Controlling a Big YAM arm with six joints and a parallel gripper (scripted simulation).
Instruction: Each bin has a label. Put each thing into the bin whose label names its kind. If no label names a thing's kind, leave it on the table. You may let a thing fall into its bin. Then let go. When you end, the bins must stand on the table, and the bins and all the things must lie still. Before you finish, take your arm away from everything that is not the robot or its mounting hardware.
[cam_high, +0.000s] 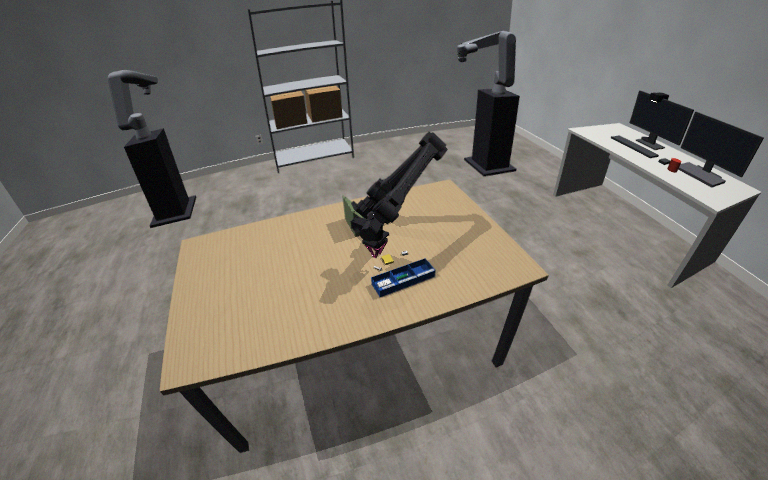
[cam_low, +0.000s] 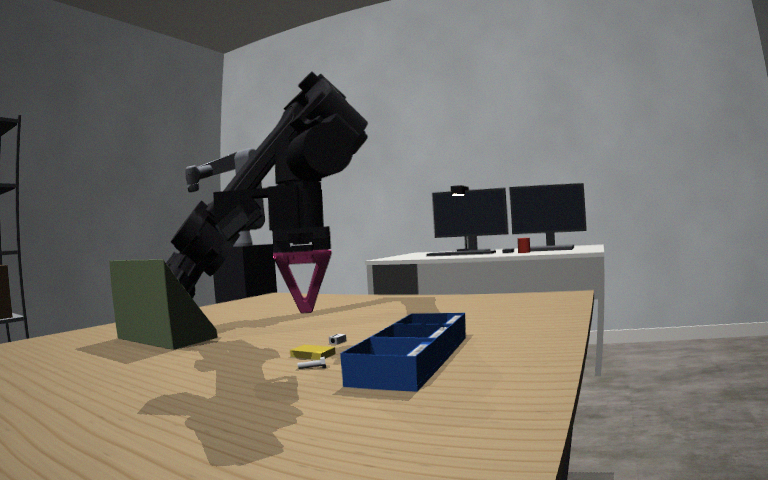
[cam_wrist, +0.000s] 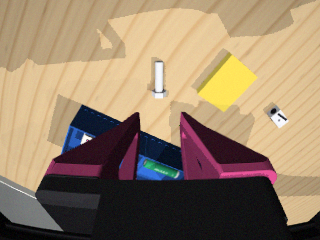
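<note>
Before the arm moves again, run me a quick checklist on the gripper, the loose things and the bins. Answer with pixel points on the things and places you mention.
1. Gripper (cam_high: 374, 255) (cam_low: 306, 311) (cam_wrist: 160, 119) holding nothing: ok
2. Bolt (cam_high: 377, 268) (cam_low: 311, 363) (cam_wrist: 159, 79) lying apart from the yellow block (cam_high: 387, 259) (cam_low: 312, 351) (cam_wrist: 227, 82): ok
3. Blue bins (cam_high: 403, 284) (cam_low: 379, 371) (cam_wrist: 76, 118) standing on the table (cam_high: 254, 294) (cam_low: 498, 413) (cam_wrist: 165, 30): ok
4. All loose things sorted: not ok, three lie outside the bins
5. Bin labels readable: cannot tell

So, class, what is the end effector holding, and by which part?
Nothing is held: the fingertips of the end effector stand apart with only a gap between them.
</note>
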